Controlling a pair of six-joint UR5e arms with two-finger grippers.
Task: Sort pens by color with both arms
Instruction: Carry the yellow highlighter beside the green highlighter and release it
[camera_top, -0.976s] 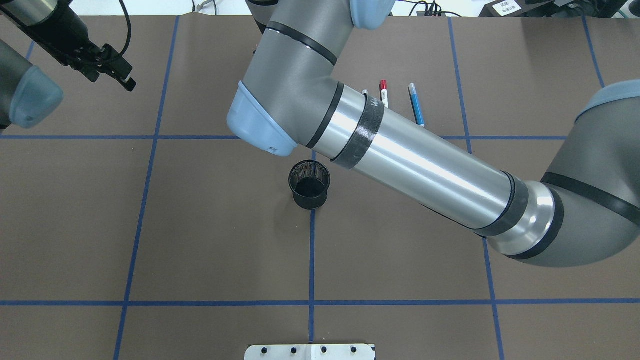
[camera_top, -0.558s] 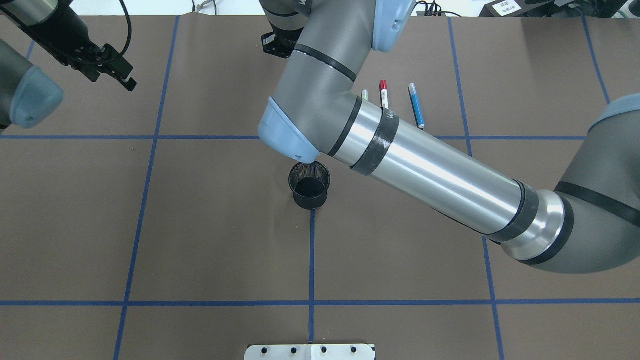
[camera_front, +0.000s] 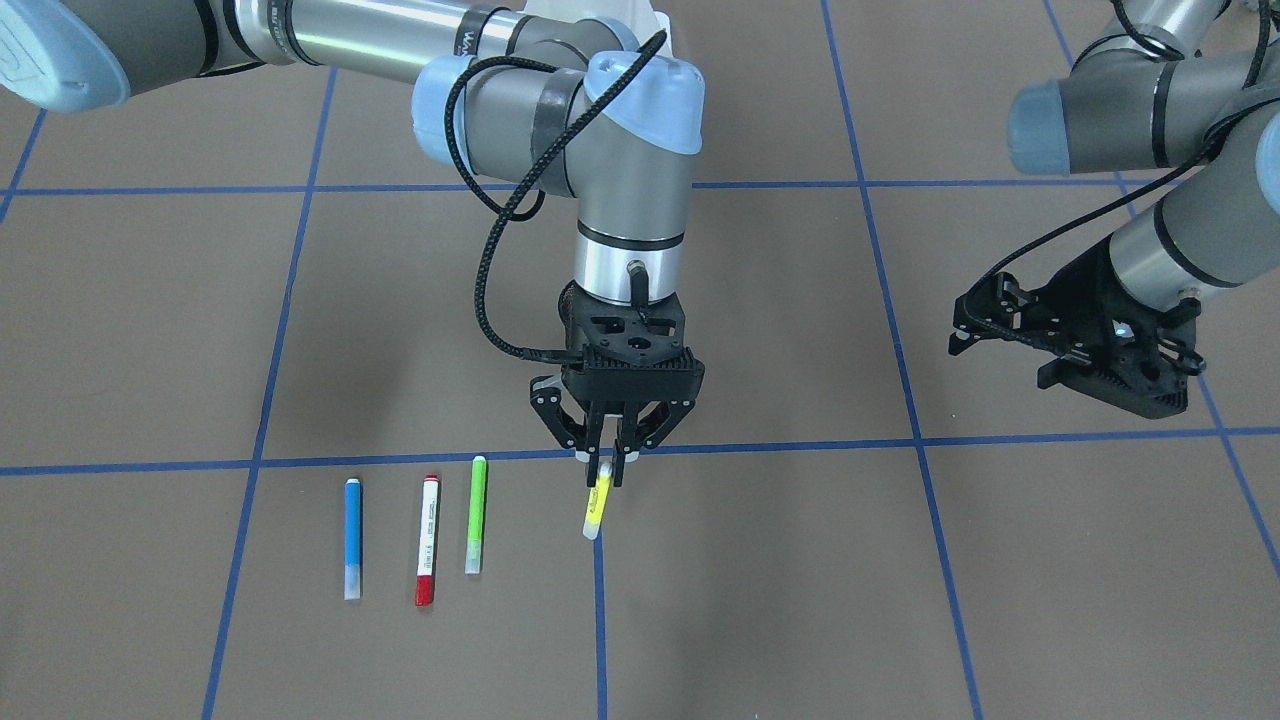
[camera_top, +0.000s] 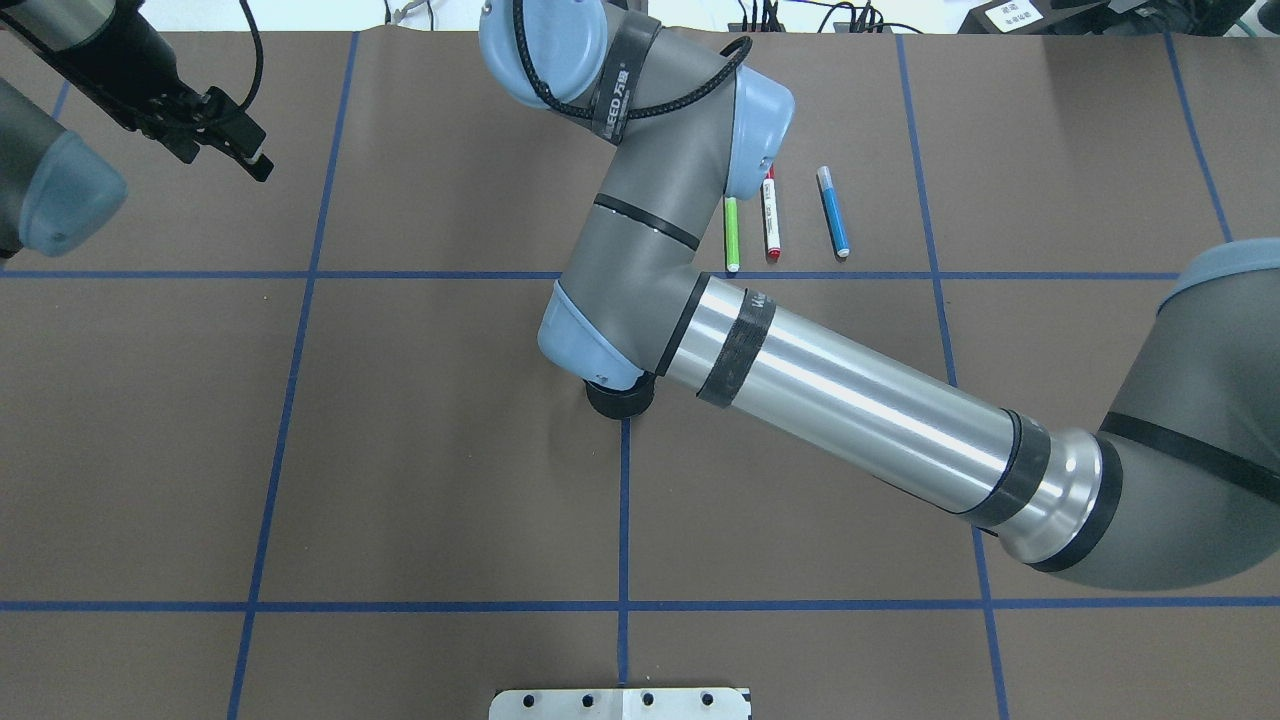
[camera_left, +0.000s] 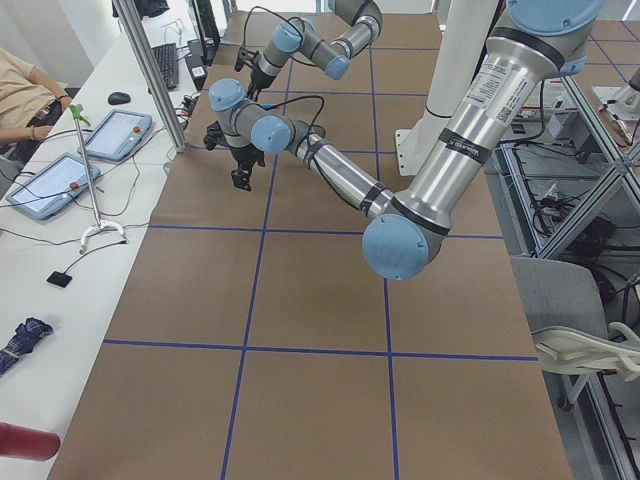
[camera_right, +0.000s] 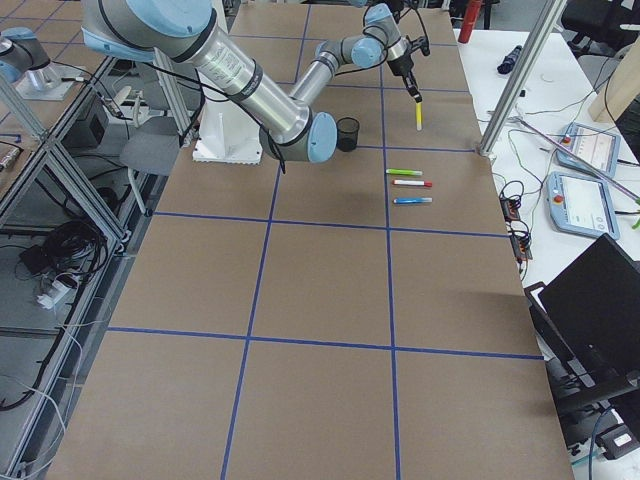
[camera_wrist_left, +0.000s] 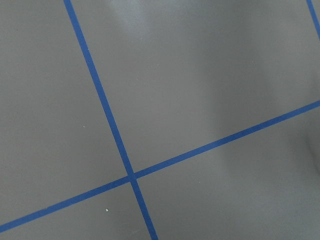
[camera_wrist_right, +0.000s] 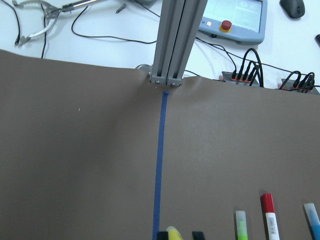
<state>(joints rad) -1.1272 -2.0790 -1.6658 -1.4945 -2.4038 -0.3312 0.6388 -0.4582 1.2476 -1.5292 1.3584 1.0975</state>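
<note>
My right gripper (camera_front: 601, 478) is shut on the top end of the yellow pen (camera_front: 596, 508), which hangs down from it over the blue centre line. The arm hides both in the overhead view. In the right wrist view the yellow pen (camera_wrist_right: 174, 233) sits between the fingertips (camera_wrist_right: 163, 235). The lime green pen (camera_front: 476, 515), the red-ended white pen (camera_front: 427, 540) and the blue pen (camera_front: 352, 537) lie side by side on the mat; they also show in the overhead view: green (camera_top: 731, 235), red (camera_top: 771, 225), blue (camera_top: 832, 212). My left gripper (camera_front: 1000, 355) hovers open and empty far off.
A black mesh cup (camera_top: 618, 402) stands at the table's middle, mostly under my right arm's elbow; it shows whole in the exterior right view (camera_right: 347, 133). Blue tape lines (camera_top: 623, 520) grid the brown mat. An aluminium post (camera_wrist_right: 173, 45) stands at the far edge.
My right arm has swung and folded, its elbow now over the cup, and the green and red pens are uncovered. The left arm has not moved.
</note>
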